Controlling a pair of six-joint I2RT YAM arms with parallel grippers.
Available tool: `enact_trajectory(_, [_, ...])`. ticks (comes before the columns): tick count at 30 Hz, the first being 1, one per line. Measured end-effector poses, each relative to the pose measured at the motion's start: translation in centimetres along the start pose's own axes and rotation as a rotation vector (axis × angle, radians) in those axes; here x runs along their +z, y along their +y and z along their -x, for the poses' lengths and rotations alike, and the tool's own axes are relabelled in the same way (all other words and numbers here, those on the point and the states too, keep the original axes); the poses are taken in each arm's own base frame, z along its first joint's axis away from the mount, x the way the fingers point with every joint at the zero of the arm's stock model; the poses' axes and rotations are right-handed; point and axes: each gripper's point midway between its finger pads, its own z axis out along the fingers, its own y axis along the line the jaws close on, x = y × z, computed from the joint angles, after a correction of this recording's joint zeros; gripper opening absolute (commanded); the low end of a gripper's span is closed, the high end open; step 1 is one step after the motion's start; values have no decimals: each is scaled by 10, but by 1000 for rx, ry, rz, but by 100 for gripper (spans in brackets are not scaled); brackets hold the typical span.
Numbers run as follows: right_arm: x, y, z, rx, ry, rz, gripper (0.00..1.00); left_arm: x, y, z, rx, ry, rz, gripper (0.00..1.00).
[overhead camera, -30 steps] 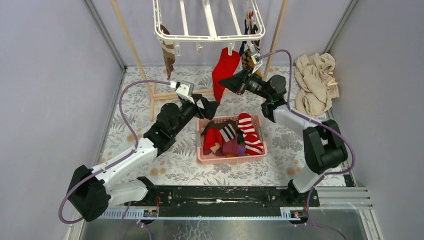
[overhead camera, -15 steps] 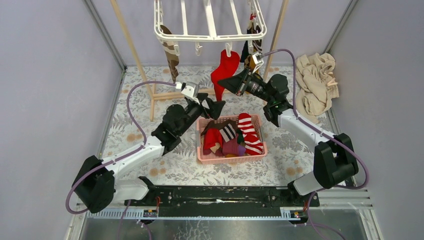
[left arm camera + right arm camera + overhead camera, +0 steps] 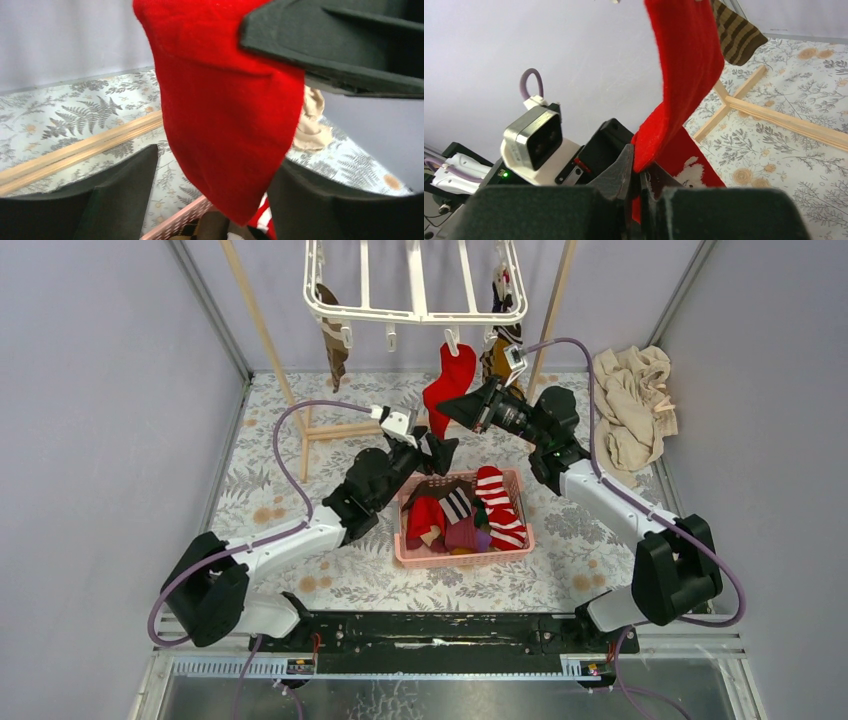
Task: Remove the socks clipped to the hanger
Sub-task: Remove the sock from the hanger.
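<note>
Two grippers at red sock (image 3: 452, 380), which hangs from clip on front bar of white hanger (image 3: 415, 312), above pink basket (image 3: 465, 558); right gripper (image 3: 636, 167) pinched tight on sock's lower part; left gripper (image 3: 438, 447) spread wide, sock toe dangling between its fingers. Brown striped sock (image 3: 332, 335) clipped at hanger's left corner.

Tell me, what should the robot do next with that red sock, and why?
Probably the left fingers should close on the dangling toe: the right ones are shut low on the red sock, whose top hangs clipped to the hanger. The left fingers stand open either side of its tip, gripping nothing.
</note>
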Motion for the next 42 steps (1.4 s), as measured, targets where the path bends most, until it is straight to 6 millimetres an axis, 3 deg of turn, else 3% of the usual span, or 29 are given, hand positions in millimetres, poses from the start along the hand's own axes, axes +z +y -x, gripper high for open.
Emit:
enact_trajectory(2, [-1,5,2,1,-4,8,2,2,1,2,7,-4,15,53])
enact_trajectory(7, [-4,13,4,3,-11,21,3,5,2,12,15,-25,30,36])
enact_trajectory(9, [-5,14,4,4,-11,21,4,6,1,15,16,-24,33,7])
enact_trajectory(10, [-5,14,4,4,-11,21,5,5,1,15,17,-21,36,0])
enact_trajectory(12, [-6,13,2,7,-9,18,9,3,1,16,11,-12,42,0])
enact_trajectory(18, [-9,8,-5,10,13,-12,46,-7,3,22,11,17,72,0])
enact_trajectory(24, [-24,9,-4,-57,10,-71,62,-23,14,33,4,55,136,0])
enact_trajectory(33, [-31,37,31,-203,-108,-47,64,-22,30,77,-43,93,165,0])
enact_trajectory(42, [6,22,77,-257,-212,-81,64,-30,44,91,-83,164,158,2])
